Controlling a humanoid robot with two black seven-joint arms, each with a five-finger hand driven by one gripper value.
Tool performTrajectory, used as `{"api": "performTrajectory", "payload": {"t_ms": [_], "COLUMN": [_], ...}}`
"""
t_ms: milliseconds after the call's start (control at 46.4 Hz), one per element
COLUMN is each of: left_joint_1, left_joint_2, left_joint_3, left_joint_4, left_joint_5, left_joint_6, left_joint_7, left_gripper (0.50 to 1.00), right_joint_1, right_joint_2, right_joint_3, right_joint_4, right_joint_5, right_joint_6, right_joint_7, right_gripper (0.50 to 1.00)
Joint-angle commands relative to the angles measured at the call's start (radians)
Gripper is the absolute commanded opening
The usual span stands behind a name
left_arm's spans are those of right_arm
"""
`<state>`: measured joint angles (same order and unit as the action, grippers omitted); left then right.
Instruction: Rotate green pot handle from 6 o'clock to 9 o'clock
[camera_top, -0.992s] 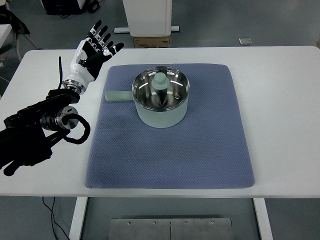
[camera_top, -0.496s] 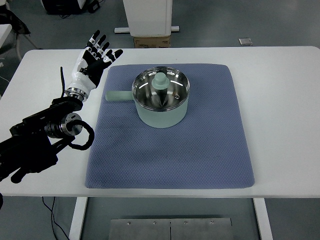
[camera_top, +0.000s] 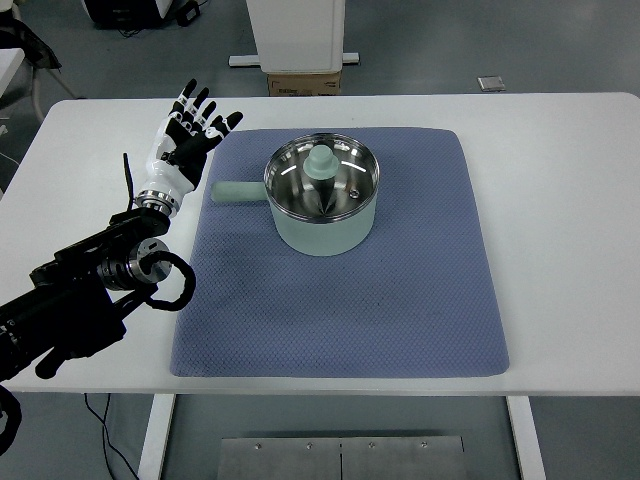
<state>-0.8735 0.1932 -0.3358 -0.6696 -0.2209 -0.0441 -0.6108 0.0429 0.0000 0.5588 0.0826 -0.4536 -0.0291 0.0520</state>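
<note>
Pot handle already pointing left, rotation looking done, hand idling beside it.

White desk (camera_top: 560, 200) is carrying a blue mat (camera_top: 340, 300); the green pot (camera_top: 322, 196) is sitting on the mat's upper middle, shiny steel inside, pale green lid knob showing at centre. Its handle (camera_top: 236, 191) is sticking out toward 9 o'clock, so nothing seems left but pulling away. Left hand (camera_top: 187, 140) is hovering just beside the handle at the mat's edge, fingers spread, holding nothing.
</note>
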Motion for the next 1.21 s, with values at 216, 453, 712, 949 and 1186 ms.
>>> {"api": "performTrajectory", "payload": {"t_ms": [216,453,712,949,1186], "left_joint_1": [0.007,0.018,0.030,0.028,0.033], "left_joint_2": [-0.006,-0.009,-0.008,-0.008,-0.008], "left_joint_3": [0.000,0.000,0.000,-0.002,-0.008], "left_joint_4": [0.008,0.008,0.008,0.008,0.008], "left_joint_5": [0.000,0.002,0.002,0.002,0.002], "left_joint_6": [0.000,0.000,0.000,-0.003,-0.008], "left_joint_7": [0.000,0.000,0.000,0.000,0.000], "left_gripper": [1.000,1.000,1.000,1.000,1.000], "right_joint_1": [0.000,0.000,-0.001,-0.001,-0.001], "right_joint_2": [0.000,0.000,0.000,0.000,0.000], "right_joint_3": [0.000,0.000,0.000,0.000,0.000], "right_joint_4": [0.000,-0.001,-0.001,-0.001,-0.001], "right_joint_5": [0.000,-0.002,-0.002,-0.004,-0.002], "right_joint_6": [0.000,0.000,0.000,-0.002,-0.002], "right_joint_7": [0.000,0.000,0.000,0.000,0.000], "right_gripper": [1.000,1.000,1.000,1.000,1.000]}}
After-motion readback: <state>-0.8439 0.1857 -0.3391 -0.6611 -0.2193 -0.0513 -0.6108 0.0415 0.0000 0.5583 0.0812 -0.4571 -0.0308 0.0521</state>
